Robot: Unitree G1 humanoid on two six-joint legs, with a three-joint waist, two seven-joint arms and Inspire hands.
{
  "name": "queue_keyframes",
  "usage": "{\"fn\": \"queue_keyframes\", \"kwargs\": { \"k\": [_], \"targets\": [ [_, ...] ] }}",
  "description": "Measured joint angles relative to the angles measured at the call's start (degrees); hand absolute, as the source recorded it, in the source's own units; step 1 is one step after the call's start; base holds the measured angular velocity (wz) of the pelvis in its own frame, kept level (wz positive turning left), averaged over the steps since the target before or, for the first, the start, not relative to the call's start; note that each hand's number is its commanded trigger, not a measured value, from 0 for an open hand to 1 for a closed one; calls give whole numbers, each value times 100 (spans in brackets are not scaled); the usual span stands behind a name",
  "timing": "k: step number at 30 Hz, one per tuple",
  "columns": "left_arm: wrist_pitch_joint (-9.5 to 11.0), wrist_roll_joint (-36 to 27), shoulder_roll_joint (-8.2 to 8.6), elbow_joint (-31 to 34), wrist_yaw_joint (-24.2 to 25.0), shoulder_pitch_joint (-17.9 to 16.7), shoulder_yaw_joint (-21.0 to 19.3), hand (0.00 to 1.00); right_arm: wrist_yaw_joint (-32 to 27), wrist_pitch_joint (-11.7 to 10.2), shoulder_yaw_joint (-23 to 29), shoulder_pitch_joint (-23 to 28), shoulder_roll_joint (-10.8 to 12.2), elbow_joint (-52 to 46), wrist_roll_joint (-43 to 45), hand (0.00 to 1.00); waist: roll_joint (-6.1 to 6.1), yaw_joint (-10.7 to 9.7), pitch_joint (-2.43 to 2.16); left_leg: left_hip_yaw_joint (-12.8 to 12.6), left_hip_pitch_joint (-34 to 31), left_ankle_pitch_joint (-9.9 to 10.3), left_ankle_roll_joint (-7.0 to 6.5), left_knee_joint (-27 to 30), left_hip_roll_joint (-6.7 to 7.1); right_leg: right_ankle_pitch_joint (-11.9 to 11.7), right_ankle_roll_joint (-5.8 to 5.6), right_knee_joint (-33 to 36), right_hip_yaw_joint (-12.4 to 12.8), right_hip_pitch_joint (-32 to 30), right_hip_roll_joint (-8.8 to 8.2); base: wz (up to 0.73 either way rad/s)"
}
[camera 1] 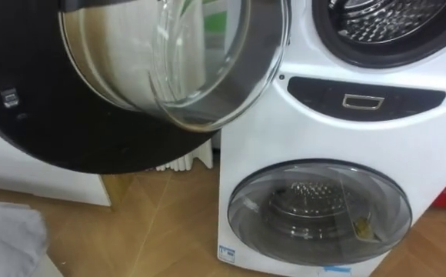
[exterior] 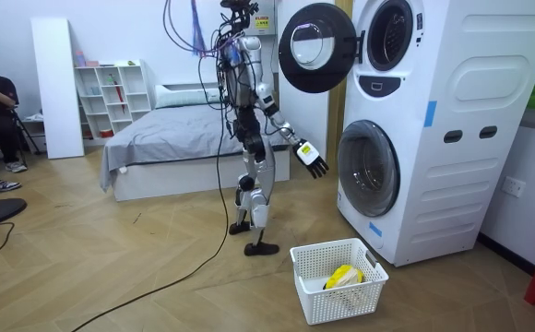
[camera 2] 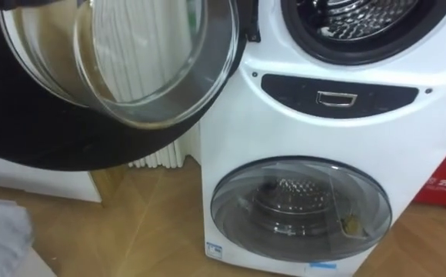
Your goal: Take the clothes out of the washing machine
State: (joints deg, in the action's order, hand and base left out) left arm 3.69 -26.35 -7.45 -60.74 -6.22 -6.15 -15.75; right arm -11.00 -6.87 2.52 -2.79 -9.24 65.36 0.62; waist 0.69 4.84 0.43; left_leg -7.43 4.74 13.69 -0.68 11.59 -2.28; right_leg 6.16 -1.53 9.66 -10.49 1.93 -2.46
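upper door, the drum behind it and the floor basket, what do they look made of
Upper door: clear glass bowl, see-through with glints, in a glossy black rim, probably plastic. Drum: shiny metal, likely stainless steel, embossed and reflective. Basket: white plastic by its look, with slotted walls.
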Motion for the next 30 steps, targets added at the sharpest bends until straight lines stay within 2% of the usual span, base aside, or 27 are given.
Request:
{"fn": "queue_keyframes", "kwargs": {
  "k": [3,5,7,10,13,17,20,21,23,27,30],
  "targets": [
    [31,-114,-171,342,-116,142,-9,0,-11,-29,123,55,-27,-110,229,0,123,-33,-41,-1,12,-3,1,0,6,0,0,-2,5,3,-1,0],
    [46,-112,-294,719,-122,212,-9,0,0,-95,122,81,-28,-116,417,0,175,-56,-36,5,43,-7,4,-1,3,1,0,1,17,29,4,0],
    [57,-126,-426,1433,-238,306,-8,0,2,-145,115,206,-16,-262,440,0,218,-67,-40,9,70,-7,4,-14,0,5,-3,5,18,36,7,0],
    [176,-225,-568,1828,-308,544,-3,0,-3,-194,114,269,-9,-395,441,0,275,-121,-17,6,69,-7,4,-26,1,5,-3,13,10,41,4,0],
    [188,-231,-704,2675,-360,712,17,0,-7,-225,108,360,-7,-538,606,0,323,-233,-38,4,81,-7,4,-52,0,5,-3,12,13,14,11,0],
    [172,-160,-724,3662,-370,730,10,0,3,-193,114,474,17,-633,634,0,349,-311,-57,0,88,-8,6,-98,0,8,-6,16,42,2,22,-5],
    [159,-156,-726,4359,-330,921,22,0,19,-180,112,489,22,-551,647,0,351,-327,-57,1,112,-9,6,-96,2,9,-7,16,59,12,21,-2],
    [134,35,-805,4387,-362,917,20,0,30,-180,112,510,25,-532,642,0,358,-331,-46,-1,156,-10,5,-101,4,12,-12,17,84,18,24,-9],
    [109,86,-833,4442,-362,919,20,0,56,-169,112,585,35,-530,641,0,349,-321,-38,2,163,-10,5,-102,3,14,-11,17,96,17,27,-3],
    [-180,331,-884,4810,-443,919,55,0,278,-97,92,535,74,-336,639,0,282,-391,4,70,77,-10,5,-78,15,20,-17,-4,65,-7,15,11],
    [-355,733,-892,5098,-477,917,150,0,379,79,-86,646,82,-284,530,0,265,-426,7,169,-10,-10,5,-48,28,25,-26,-2,17,-10,1,22]
  ]
}}
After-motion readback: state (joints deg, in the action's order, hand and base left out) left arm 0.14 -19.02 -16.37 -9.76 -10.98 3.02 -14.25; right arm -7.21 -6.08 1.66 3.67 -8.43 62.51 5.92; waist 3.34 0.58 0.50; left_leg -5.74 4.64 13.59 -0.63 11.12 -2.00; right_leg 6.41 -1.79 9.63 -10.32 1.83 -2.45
